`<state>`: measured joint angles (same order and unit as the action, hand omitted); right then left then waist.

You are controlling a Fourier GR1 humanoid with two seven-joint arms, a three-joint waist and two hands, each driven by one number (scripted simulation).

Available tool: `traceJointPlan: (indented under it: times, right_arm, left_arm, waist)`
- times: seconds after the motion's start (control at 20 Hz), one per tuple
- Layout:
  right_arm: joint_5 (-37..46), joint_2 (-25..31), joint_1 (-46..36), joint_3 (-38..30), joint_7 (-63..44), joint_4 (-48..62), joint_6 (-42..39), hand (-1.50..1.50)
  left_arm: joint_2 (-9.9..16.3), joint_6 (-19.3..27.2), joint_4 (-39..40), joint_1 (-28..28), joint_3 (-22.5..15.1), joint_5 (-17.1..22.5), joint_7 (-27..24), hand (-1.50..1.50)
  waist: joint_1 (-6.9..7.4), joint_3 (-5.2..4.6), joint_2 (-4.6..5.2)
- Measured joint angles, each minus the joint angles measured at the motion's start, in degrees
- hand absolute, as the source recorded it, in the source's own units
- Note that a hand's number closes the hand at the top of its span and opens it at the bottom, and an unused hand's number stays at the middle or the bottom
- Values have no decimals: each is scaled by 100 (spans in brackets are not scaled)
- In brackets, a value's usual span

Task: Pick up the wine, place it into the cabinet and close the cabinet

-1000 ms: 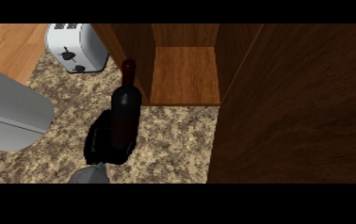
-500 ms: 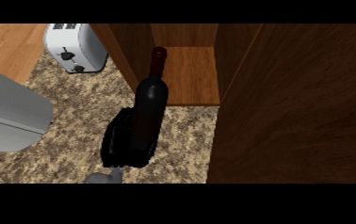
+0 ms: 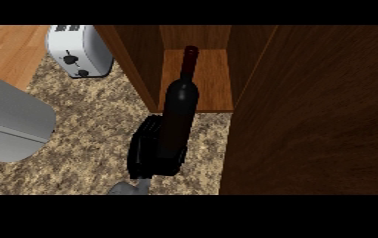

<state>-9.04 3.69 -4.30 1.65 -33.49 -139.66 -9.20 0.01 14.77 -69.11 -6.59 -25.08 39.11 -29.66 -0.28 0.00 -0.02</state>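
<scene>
Risk: wine bottle (image 3: 179, 107) neck could clip the cabinet's (image 3: 140, 62) left wall or the open door (image 3: 310, 112) on the way in, since the opening is narrow; bottle leans in the hold so it may tip when set on the shelf (image 3: 210, 82). Hand (image 3: 151, 149) is curled round the bottle's lower body, fingers wrapped. Which hand: likely left. Bottle sits above the counter (image 3: 88, 132), neck already over the shelf's front edge
</scene>
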Motion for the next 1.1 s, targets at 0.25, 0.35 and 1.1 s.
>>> traceJointPlan:
  times: [0.25,0.35,1.1]
  right_arm:
    - [18,-90,-67,165,-42,21,72,-150]
    - [24,-78,-108,112,0,68,49,-150]
    - [-226,-114,-165,50,159,239,14,-150]
  left_arm:
    - [0,77,640,-395,-175,437,-350,150]
    - [0,78,1005,-729,-186,647,-515,150]
    - [0,65,2886,-2568,-511,1995,-1305,150]
  waist:
    - [-9,-2,4]
    - [-18,-2,7]
    - [-69,-3,19]
